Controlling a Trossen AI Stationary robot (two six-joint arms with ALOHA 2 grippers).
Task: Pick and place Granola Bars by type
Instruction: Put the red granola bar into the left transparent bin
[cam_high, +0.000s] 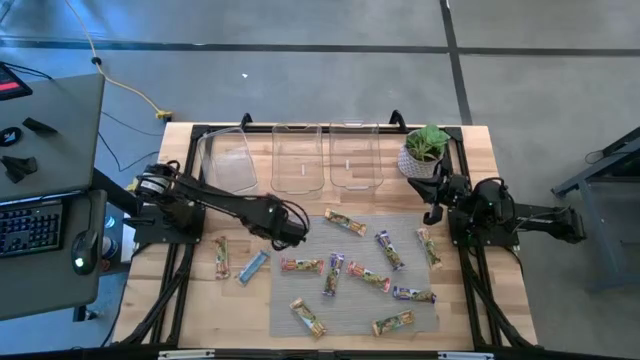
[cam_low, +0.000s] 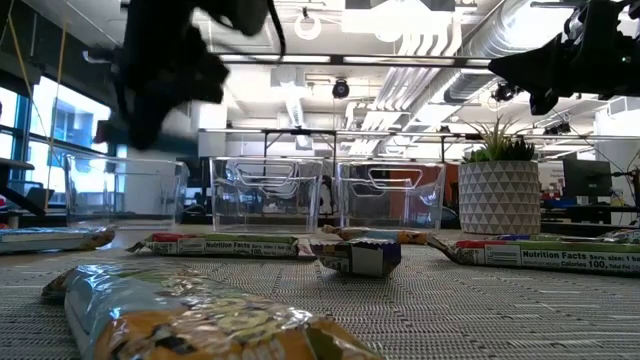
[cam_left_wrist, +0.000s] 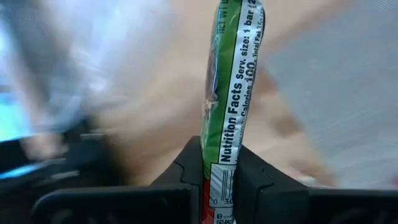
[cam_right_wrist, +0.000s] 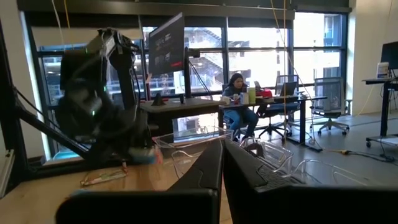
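Note:
Several shiny wrapped granola bars lie flat on the grey mat (cam_high: 355, 300), among them a purple one (cam_high: 389, 250) and a green-orange one (cam_high: 302, 265). Two more lie on bare wood at the left, one of them blue (cam_high: 253, 266). My left gripper (cam_high: 288, 230) hangs over the mat's far left corner, shut on a green bar (cam_left_wrist: 233, 81). My right gripper (cam_high: 435, 212) waits shut beside the potted plant (cam_high: 425, 150); its fingers (cam_right_wrist: 222, 171) show closed together. My left gripper holds the green bar near one end (cam_left_wrist: 219, 177), pinched between the two fingers (cam_left_wrist: 180, 171). The rest of the bar sticks out past the fingertips, edge-on, its Nutrition Facts panel showing. In the low view the gripper (cam_low: 165, 75) is well above the mat, so the bar is lifted clear.
Three clear bins (cam_high: 225, 160) (cam_high: 297, 158) (cam_high: 357, 158) stand in a row along the table's far edge. The potted plant sits at the far right corner. A desk with a keyboard (cam_high: 30, 225) stands left of the table. A seated person (cam_right_wrist: 239, 99) shows far off.

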